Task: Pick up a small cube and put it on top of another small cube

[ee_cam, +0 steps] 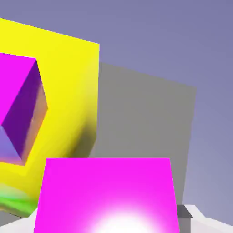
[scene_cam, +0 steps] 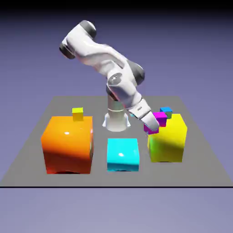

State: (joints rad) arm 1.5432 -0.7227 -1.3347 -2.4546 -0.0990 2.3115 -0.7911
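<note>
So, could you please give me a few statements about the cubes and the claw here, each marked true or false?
1. The claw is shut on a magenta cube. True.
2. The second magenta cube sits on the big yellow block. True.
3. The tiny yellow cube rests on the cyan block. False: it sits on the big orange block.
4. The held cube is already stacked on the other magenta cube. False: in the hand view they are still apart, side by side.
5. A tiny blue cube is also on the yellow block. True.
</note>
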